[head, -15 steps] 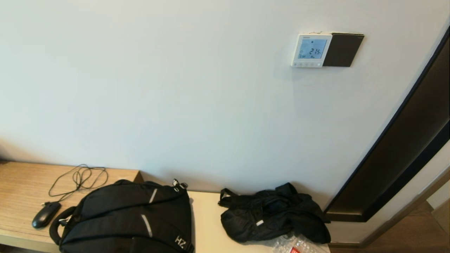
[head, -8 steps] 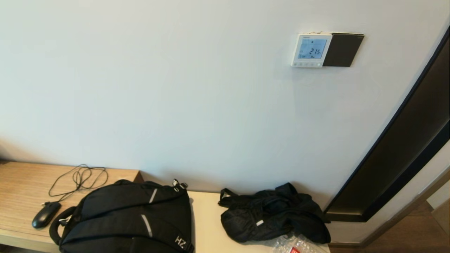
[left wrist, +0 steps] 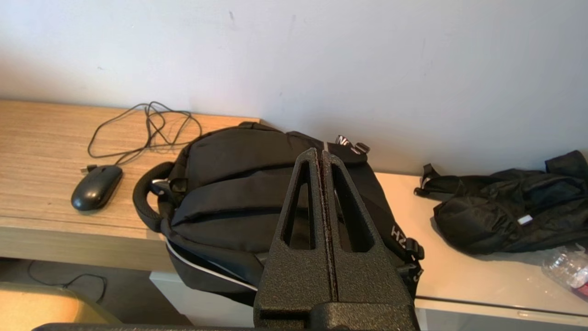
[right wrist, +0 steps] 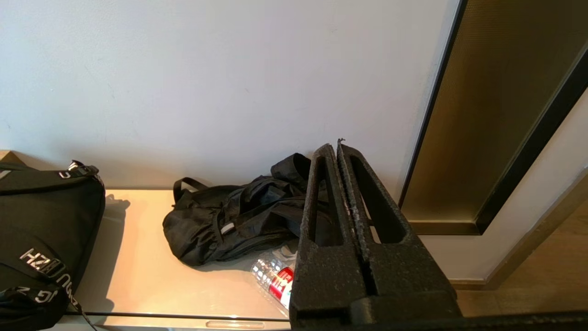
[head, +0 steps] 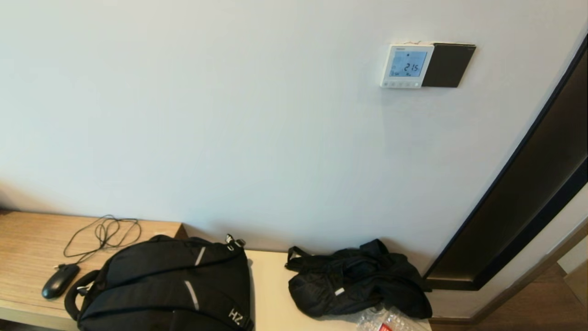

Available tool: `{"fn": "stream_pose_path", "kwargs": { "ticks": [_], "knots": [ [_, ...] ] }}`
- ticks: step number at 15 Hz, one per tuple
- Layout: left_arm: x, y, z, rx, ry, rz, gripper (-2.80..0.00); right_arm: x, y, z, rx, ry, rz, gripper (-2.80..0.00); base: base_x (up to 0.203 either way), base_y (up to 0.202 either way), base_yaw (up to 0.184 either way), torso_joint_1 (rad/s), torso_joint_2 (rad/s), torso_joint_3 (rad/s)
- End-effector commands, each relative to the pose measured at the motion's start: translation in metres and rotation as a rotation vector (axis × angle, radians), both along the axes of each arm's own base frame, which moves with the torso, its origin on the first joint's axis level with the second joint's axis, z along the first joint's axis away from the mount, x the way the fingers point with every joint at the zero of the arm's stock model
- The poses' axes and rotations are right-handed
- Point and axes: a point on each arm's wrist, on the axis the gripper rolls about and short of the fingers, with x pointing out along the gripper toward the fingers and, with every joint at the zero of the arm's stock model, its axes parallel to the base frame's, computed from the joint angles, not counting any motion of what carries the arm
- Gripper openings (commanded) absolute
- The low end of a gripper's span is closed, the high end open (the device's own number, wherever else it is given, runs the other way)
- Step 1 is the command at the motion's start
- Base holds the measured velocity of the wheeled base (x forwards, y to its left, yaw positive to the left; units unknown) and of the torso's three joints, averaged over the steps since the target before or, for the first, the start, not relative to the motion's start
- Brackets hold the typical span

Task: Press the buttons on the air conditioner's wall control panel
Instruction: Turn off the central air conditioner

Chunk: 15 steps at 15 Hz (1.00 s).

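Observation:
The air conditioner's wall control panel (head: 406, 65) is a small white square with a pale blue screen showing digits, high on the wall at the right in the head view. Its row of tiny buttons (head: 401, 84) runs along its lower edge. Neither arm shows in the head view. My left gripper (left wrist: 320, 152) is shut and empty, held out level, short of the black backpack (left wrist: 257, 193). My right gripper (right wrist: 334, 146) is shut and empty, held out level, short of the crumpled black bag (right wrist: 239, 216). The panel is out of view in both wrist views.
A plain black square plate (head: 448, 65) adjoins the panel's right side. A dark door frame (head: 519, 202) runs down the right. Below, a wooden desk (head: 27, 243) holds a black mouse (head: 59, 280) with cable, and a white cabinet holds the black bag (head: 353, 280), a plastic bottle (head: 383, 322) and most of the backpack.

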Motion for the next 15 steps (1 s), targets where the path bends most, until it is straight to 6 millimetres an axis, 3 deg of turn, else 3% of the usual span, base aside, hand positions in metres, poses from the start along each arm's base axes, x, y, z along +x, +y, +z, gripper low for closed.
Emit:
{"fn": "stream_pose_path", "kwargs": {
  "ticks": [1,6,9,15],
  "knots": [
    [0.000,0.000,0.000,-0.001,-0.001,0.000,-2.80,0.000,0.000,0.000,0.000,0.003,0.001,-2.80,0.000,0.000,0.000,0.000,0.00,0.000],
    [0.000,0.000,0.000,-0.001,0.000,0.000,-2.80,-0.001,0.000,0.002,-0.009,-0.005,0.002,-2.80,0.000,0.000,0.000,0.000,0.00,0.000],
    [0.000,0.000,0.000,-0.002,-0.001,0.000,-2.80,-0.006,0.000,0.015,-0.010,0.003,0.004,-2.80,0.000,0.000,0.000,0.000,0.00,0.000],
    [0.000,0.000,0.000,0.000,-0.001,0.000,-2.80,0.003,0.000,0.074,-0.008,0.018,0.004,-2.80,0.000,0.000,0.000,0.000,0.00,0.000]
  ]
}}
